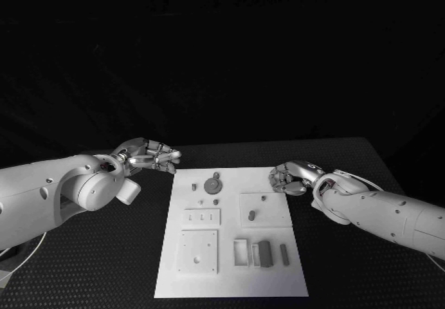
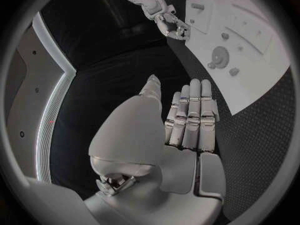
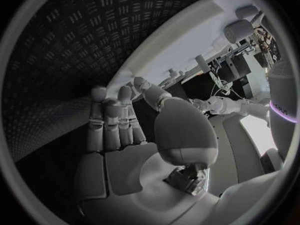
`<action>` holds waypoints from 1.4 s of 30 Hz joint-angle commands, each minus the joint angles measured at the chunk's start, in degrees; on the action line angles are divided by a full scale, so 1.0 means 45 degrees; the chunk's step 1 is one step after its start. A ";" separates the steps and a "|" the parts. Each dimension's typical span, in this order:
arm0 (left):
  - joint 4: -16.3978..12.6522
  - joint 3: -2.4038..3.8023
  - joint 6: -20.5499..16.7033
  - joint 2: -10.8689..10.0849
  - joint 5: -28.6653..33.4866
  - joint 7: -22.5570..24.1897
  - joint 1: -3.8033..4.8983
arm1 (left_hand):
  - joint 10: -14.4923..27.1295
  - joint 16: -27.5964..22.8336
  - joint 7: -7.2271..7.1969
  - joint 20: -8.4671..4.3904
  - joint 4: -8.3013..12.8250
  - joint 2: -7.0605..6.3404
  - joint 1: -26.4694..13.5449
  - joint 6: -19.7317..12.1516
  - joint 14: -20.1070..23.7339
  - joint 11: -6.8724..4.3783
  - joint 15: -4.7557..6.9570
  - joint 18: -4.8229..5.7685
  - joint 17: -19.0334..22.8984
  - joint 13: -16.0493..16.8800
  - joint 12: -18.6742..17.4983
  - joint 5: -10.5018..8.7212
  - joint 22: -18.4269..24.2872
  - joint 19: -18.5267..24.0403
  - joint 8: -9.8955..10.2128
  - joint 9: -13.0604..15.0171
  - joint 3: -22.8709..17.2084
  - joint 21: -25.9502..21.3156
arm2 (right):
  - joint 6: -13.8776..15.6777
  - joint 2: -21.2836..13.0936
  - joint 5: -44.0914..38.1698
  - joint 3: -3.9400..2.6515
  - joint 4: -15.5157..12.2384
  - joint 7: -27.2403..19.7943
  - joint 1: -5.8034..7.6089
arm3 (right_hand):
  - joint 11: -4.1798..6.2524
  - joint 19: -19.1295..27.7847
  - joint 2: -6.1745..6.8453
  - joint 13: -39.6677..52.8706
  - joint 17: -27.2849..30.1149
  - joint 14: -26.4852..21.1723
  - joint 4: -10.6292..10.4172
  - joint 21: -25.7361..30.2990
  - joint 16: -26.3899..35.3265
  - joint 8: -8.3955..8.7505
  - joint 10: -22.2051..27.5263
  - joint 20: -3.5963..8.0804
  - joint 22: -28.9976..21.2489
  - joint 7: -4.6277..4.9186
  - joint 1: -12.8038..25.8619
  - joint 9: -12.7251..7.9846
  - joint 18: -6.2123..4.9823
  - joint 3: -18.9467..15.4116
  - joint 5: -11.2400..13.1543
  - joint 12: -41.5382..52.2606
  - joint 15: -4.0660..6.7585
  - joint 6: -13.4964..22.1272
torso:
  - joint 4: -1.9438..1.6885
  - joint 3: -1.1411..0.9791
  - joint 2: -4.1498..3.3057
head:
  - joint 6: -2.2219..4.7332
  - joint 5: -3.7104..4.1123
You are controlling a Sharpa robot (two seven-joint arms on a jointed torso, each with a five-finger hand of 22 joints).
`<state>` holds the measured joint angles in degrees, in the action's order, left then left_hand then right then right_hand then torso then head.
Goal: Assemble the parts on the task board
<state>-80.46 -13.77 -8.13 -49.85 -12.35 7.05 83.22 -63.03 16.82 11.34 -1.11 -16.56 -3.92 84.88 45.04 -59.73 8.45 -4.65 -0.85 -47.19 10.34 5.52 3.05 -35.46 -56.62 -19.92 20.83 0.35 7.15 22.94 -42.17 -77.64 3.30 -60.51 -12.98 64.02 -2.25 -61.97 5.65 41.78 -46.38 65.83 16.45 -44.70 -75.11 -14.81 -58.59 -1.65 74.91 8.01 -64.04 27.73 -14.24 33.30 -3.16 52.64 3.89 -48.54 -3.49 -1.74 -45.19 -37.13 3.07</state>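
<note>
Task board flat mid-table, between both arms. Round gear and small pegs near far end; grey bars by near right corner. Left hand off board's far left corner, fingers straight, pressed together, holding nothing. Right hand at far right edge, fingers side by side, empty. Judged: nothing picked yet; next move calls for reach to one part and pinch.

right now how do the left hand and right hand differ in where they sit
The left hand sits off the task board, over the black table beyond its far left corner; the right hand sits at the board's right edge, nearer the parts. Both hold nothing, fingers together, straight on the left hand and curled on the right.
</note>
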 commanded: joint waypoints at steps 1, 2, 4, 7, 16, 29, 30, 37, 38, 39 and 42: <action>-0.0046 0.0009 0.0187 0.0010 -0.0037 0.0106 0.0004 | -0.0068 -0.0078 0.0034 -0.0009 -0.0037 -0.0049 0.0003 0.0033 -0.0082 -0.0005 0.0018 -0.0019 -0.0024 0.0013 -0.0067 -0.0011 -0.0019 -0.0053 0.0051 -0.0016 -0.0034 -0.0051 | -0.0032 0.0021 0.0003 0.0000 0.0019 -0.0139 -0.0009 | 0.0070 -0.0051 -0.0124 -0.0045 -0.0021 0.0044 0.0010 -0.0067 -0.0089 -0.0122 0.0004 0.0044 0.0212 0.0086 -0.0082 0.0052 -0.0170 -0.0052 -0.0038 0.0102 0.0086 -0.0299 | 0.0003 -0.0002 -0.0003 | -0.0026 -0.0004; -0.0048 0.0009 0.0190 0.0009 -0.0037 0.0106 0.0004 | -0.0069 -0.0079 0.0035 -0.0009 -0.0037 -0.0049 0.0003 0.0033 -0.0082 -0.0005 0.0018 -0.0019 -0.0024 0.0013 -0.0068 -0.0011 -0.0019 -0.0053 0.0051 -0.0016 -0.0034 -0.0051 | -0.0034 0.0025 0.0001 0.0000 0.0022 -0.0142 -0.0009 | 0.0068 -0.0056 -0.0146 -0.0064 -0.0025 0.0048 0.0009 -0.0071 -0.0094 -0.0166 0.0004 0.0047 0.0216 0.0087 -0.0085 0.0080 -0.0170 -0.0061 -0.0037 0.0120 0.0086 -0.0379 | 0.0003 -0.0002 -0.0003 | -0.0026 -0.0004; -0.0048 0.0009 0.0194 0.0008 -0.0037 0.0107 0.0004 | -0.0069 -0.0080 0.0035 -0.0009 -0.0037 -0.0049 0.0003 0.0032 -0.0083 -0.0005 0.0018 -0.0020 -0.0025 0.0014 -0.0069 -0.0011 -0.0020 -0.0053 0.0052 -0.0016 -0.0033 -0.0052 | 0.0019 0.0033 0.0001 0.0000 0.0015 -0.0167 -0.0016 | 0.0076 -0.0057 -0.0177 -0.0093 -0.0030 0.0053 0.0005 -0.0072 -0.0100 -0.0211 0.0006 0.0047 0.0219 0.0077 -0.0083 0.0114 -0.0170 -0.0073 -0.0038 0.0145 0.0091 -0.0467 | 0.0005 -0.0001 -0.0001 | -0.0025 0.0005; -0.0048 0.0009 0.0196 0.0008 -0.0037 0.0106 0.0004 | -0.0070 -0.0082 0.0036 -0.0009 -0.0037 -0.0049 0.0002 0.0032 -0.0084 -0.0005 0.0018 -0.0020 -0.0028 0.0014 -0.0070 -0.0011 -0.0020 -0.0053 0.0052 -0.0016 -0.0032 -0.0053 | 0.0043 0.0045 0.0001 0.0000 -0.0002 -0.0169 -0.0023 | 0.0109 -0.0057 -0.0228 -0.0146 -0.0036 0.0053 0.0003 -0.0072 -0.0103 -0.0302 0.0019 0.0047 0.0222 0.0038 -0.0072 0.0179 -0.0170 -0.0088 -0.0038 0.0184 0.0119 -0.0646 | 0.0008 0.0002 0.0003 | -0.0025 0.0016; -0.0073 0.0009 0.0203 -0.0003 -0.0044 0.0100 0.0004 | -0.0072 -0.0089 0.0037 -0.0009 -0.0037 -0.0046 -0.0001 0.0032 -0.0086 -0.0006 0.0018 -0.0019 -0.0034 0.0016 -0.0076 -0.0011 -0.0022 -0.0054 0.0053 -0.0017 -0.0030 -0.0056 | 0.0147 0.0109 -0.0005 0.0000 0.0074 -0.0169 -0.0080 | 0.0247 -0.0112 -0.0391 -0.0280 -0.0069 0.0095 -0.0014 -0.0113 -0.0147 -0.0519 -0.0012 0.0069 0.0235 -0.0114 0.0009 0.0370 -0.0170 -0.0119 -0.0039 0.0321 0.0249 -0.1090 | -0.0007 -0.0002 -0.0005 | -0.0034 0.0030; -0.0092 0.0009 0.0211 -0.0018 -0.0175 0.0035 0.0004 | -0.0082 -0.0099 0.0036 -0.0010 -0.0036 -0.0040 0.0001 0.0038 -0.0092 -0.0008 0.0019 -0.0021 -0.0045 0.0021 -0.0081 -0.0011 -0.0025 -0.0058 0.0051 -0.0016 -0.0030 -0.0059 | 0.0864 0.0117 0.0000 -0.0001 0.0026 -0.0050 -0.0119 | 0.0381 -0.0266 -0.0478 -0.0405 -0.0127 0.0259 -0.0018 -0.0231 -0.0260 -0.0654 -0.0177 0.0154 0.0252 -0.0250 0.0105 0.0573 -0.0170 -0.0141 -0.0039 0.0526 0.0377 -0.1414 | 0.0000 -0.0005 0.0004 | -0.0062 -0.0001; -0.0094 0.0009 0.0219 -0.0018 -0.0232 0.0012 0.0004 | -0.0084 -0.0100 0.0036 -0.0010 -0.0037 -0.0040 0.0000 0.0038 -0.0094 -0.0008 0.0019 -0.0021 -0.0047 0.0021 -0.0081 -0.0012 -0.0026 -0.0059 0.0051 -0.0016 -0.0029 -0.0059 | 0.0928 0.0120 0.0000 -0.0001 0.0014 -0.0001 -0.0119 | 0.0389 -0.0285 -0.0472 -0.0413 -0.0132 0.0279 -0.0019 -0.0245 -0.0271 -0.0657 -0.0195 0.0163 0.0253 -0.0257 0.0112 0.0585 -0.0170 -0.0145 -0.0039 0.0542 0.0386 -0.1426 | 0.0000 -0.0005 0.0004 | -0.0062 -0.0001; -0.0122 0.0009 0.0257 -0.0029 -0.0940 -0.0323 0.0004 | -0.0476 -0.0057 -0.0006 -0.0083 -0.0053 -0.0206 -0.0414 0.0155 -0.0328 -0.0181 0.0108 -0.0060 -0.0211 0.0202 0.0073 -0.0023 -0.0101 -0.0273 -0.0002 0.0008 0.0037 0.0016 | 0.1640 0.0115 -0.0061 -0.0013 -0.0229 0.0483 -0.0115 | 0.0491 -0.0560 -0.0333 -0.0459 -0.0188 0.0594 -0.0024 -0.0440 -0.0420 -0.0684 -0.0500 0.0316 0.0260 -0.0355 0.0187 0.0722 -0.0170 -0.0180 -0.0040 0.0813 0.0488 -0.1580 | 0.0014 -0.0015 0.0004 | -0.0042 -0.0065; -0.0108 0.0009 0.0316 -0.0030 -0.0973 -0.0288 0.0004 | -0.0503 -0.0051 -0.0012 -0.0091 -0.0052 -0.0215 -0.0436 0.0167 -0.0349 -0.0194 0.0117 -0.0063 -0.0227 0.0220 0.0084 -0.0023 -0.0108 -0.0293 -0.0007 0.0010 0.0033 0.0024 | 0.1713 0.0124 -0.0071 -0.0022 -0.0261 0.0492 -0.0113 | 0.0498 -0.0576 -0.0327 -0.0461 -0.0190 0.0613 -0.0024 -0.0453 -0.0427 -0.0687 -0.0515 0.0325 0.0261 -0.0361 0.0188 0.0731 -0.0170 -0.0179 -0.0040 0.0829 0.0495 -0.1593 | 0.0006 -0.0010 0.0006 | -0.0022 -0.0065; -0.0100 0.0009 0.0386 -0.0030 -0.1008 -0.0267 0.0004 | -0.0624 0.0001 -0.0048 -0.0126 -0.0054 -0.0236 -0.0533 0.0259 -0.0451 -0.0248 0.0158 -0.0083 -0.0284 0.0280 0.0145 -0.0021 -0.0140 -0.0398 -0.0056 0.0031 0.0028 0.0075 | 0.1797 0.0125 -0.0091 -0.0033 -0.0301 0.0503 -0.0111 | 0.0503 -0.0590 -0.0319 -0.0463 -0.0192 0.0630 -0.0027 -0.0464 -0.0432 -0.0685 -0.0528 0.0335 0.0260 -0.0366 0.0193 0.0739 -0.0170 -0.0179 -0.0040 0.0845 0.0501 -0.1599 | 0.0005 -0.0006 0.0010 | -0.0009 -0.0065; -0.0095 0.0009 0.0530 -0.0030 -0.1290 -0.0302 0.0004 | -0.1012 0.0123 -0.0323 -0.0214 -0.0047 -0.0145 -0.0612 0.0892 -0.0668 -0.0440 0.0266 -0.0116 -0.0442 0.0458 0.0338 -0.0024 -0.0214 -0.0597 -0.0386 0.0169 -0.0052 0.0174 | 0.1869 0.0147 -0.0228 -0.0123 -0.0450 0.0592 -0.0072 | 0.0507 -0.0603 -0.0311 -0.0466 -0.0194 0.0646 -0.0026 -0.0473 -0.0435 -0.0676 -0.0538 0.0345 0.0258 -0.0369 0.0194 0.0745 -0.0170 -0.0175 -0.0041 0.0861 0.0507 -0.1592 | 0.0009 0.0002 0.0015 | 0.0040 -0.0081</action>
<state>-80.79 -13.77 -7.54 -50.03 -15.52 5.99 83.21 -67.31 17.28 10.06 -2.12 -16.56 -4.48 82.38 48.61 -62.61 6.53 -3.43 -0.85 -49.13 12.32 6.89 3.05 -36.41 -59.17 -21.39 21.48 0.35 7.84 28.98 -41.65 -77.76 2.83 -62.18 -11.46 63.57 0.10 -64.12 4.00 39.74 -47.20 68.30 16.29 -46.61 -76.89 -17.70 -60.73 -0.11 74.94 5.45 -63.43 31.13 -14.25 32.79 -3.11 56.31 6.14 -54.40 -3.45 -1.77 -45.16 -37.14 2.76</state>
